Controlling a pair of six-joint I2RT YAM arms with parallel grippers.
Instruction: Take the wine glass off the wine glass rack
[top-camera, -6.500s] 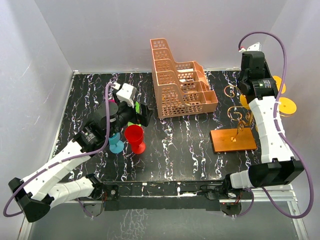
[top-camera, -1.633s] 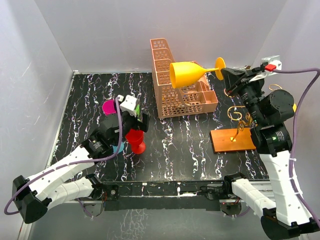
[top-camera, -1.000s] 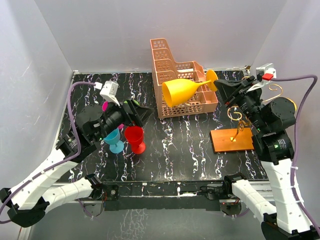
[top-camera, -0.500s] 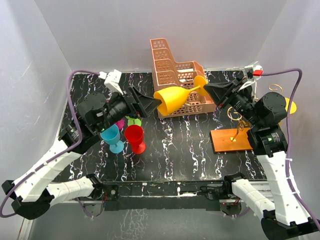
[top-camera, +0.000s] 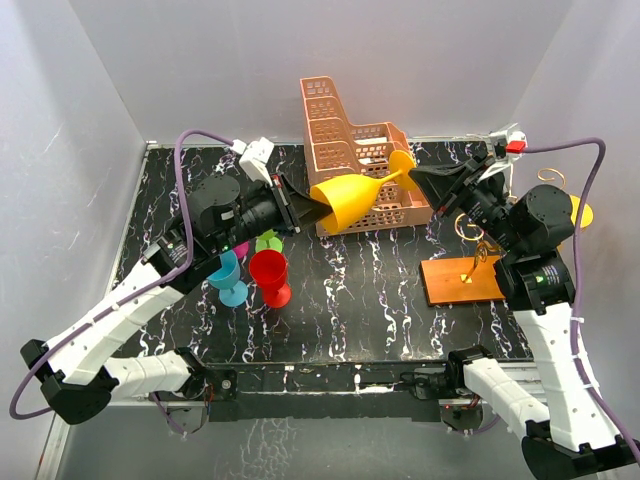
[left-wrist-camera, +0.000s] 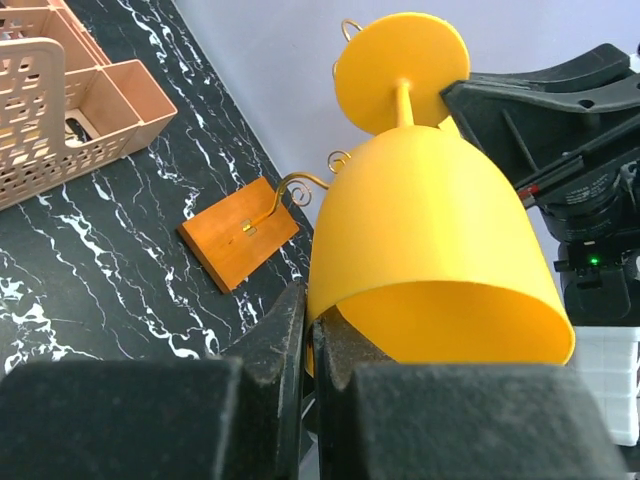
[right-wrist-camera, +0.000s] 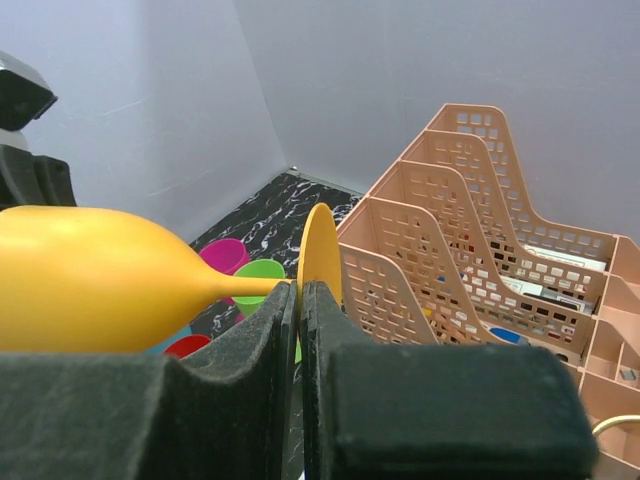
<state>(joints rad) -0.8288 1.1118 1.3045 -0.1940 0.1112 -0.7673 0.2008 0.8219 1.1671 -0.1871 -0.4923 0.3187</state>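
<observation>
Lift-off apparently done, judging from the layout: yellow wine glass (top-camera: 350, 198) clear of the wine glass rack (top-camera: 465, 280), lying on its side in the air, up and to the left of the rack in the top view, well apart from the gold hooks. Most likely a mid-air handover between the arms, with only the set-down left.

On the right gripper (top-camera: 415, 178): pinched nearly flat, the thin disc foot held edge-on in the slit between the pads, plain in the right wrist view (right-wrist-camera: 298, 290). Nothing else touched.

On the left gripper (top-camera: 303, 207): likewise closed to a narrow slit, the lip of the bowl nipped there, seen from the left wrist view (left-wrist-camera: 310, 322). Held at both ends, then, foot end nearer the rack, mouth end farther from it.

Next move, as a judgement: one grip to be let go before any pulling apart, or else a twisted stem or a slip. If the right one, open the fingers just wide enough to clear the foot, then back straight away toward the rack side. Worth care afterwards, since a pinch on the lip alone leaves bowl and stem hanging off one edge and free to swing. Then down to the table, farther left of the rack than the peach lattice basket (top-camera: 330, 130), without knocking the red cup (top-camera: 269, 275) or blue cup (top-camera: 228, 280) standing out that way.
</observation>
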